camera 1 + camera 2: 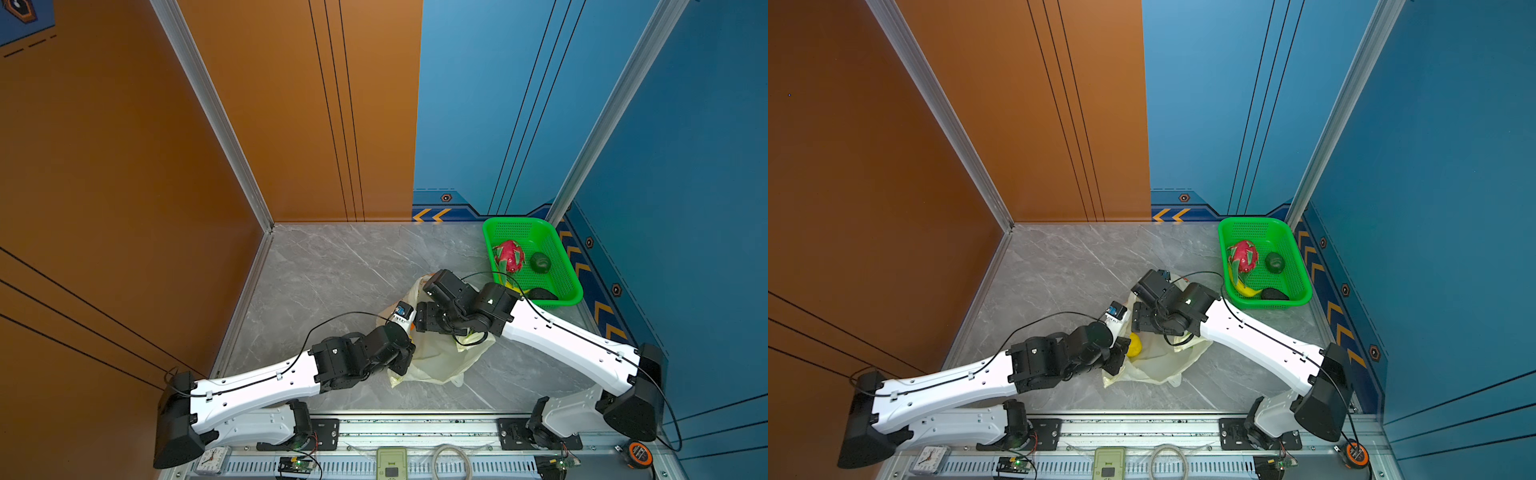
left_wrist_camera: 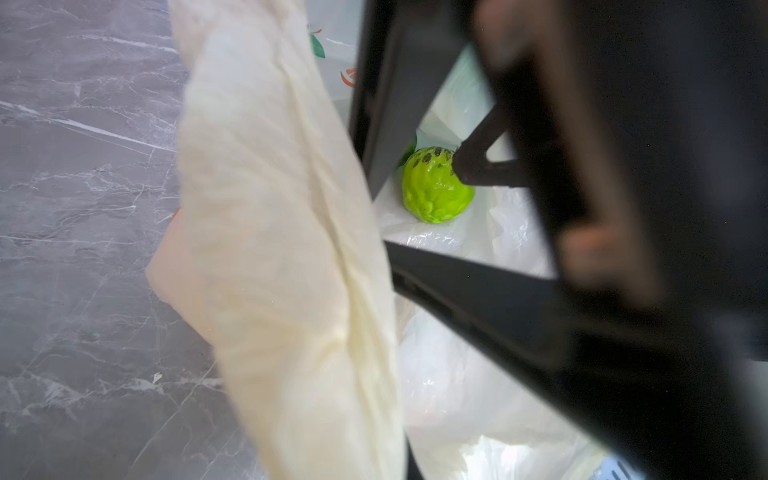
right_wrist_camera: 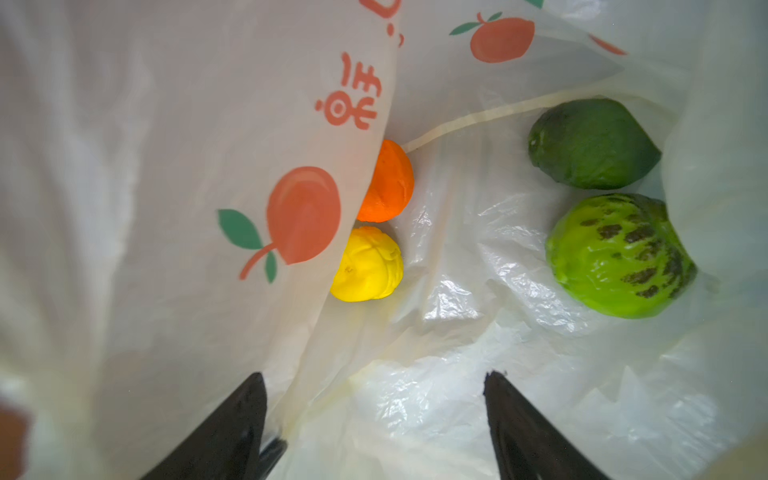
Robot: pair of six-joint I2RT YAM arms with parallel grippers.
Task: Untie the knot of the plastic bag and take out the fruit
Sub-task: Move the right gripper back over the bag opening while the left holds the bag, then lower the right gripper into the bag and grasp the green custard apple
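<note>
**Right fingers [image 3: 519, 424] spread wide, left ones clenched**

Right wrist view: the right gripper [image 3: 374, 374] hangs empty inside the thin translucent cream-yellow plastic bag [image 3: 124, 208]; a round orange toy fruit [image 3: 388, 183] and a yellow toy lemon [image 3: 368, 266] sit just beside each other, half under a printed fold; well apart are a dark green avocado [image 3: 592, 143] and a bumpy light-green ball [image 3: 619, 255].

Left wrist view: blurry; bag film up close, that bumpy ball deeper in.

Both top views: the left gripper [image 1: 401, 361] is at the bag's edge, pinching the rim I reckon; no knot visible and the mouth's open, so we're on fruit-picking; the green mesh basket [image 1: 569, 286] already holds a pink-red dragon fruit [image 1: 509, 255] and others.

Next move needs the fingers straddling one fruit without grabbing film; the green pair has open room, though bag wall hugs the ball; the fold crowds the other two.
</note>
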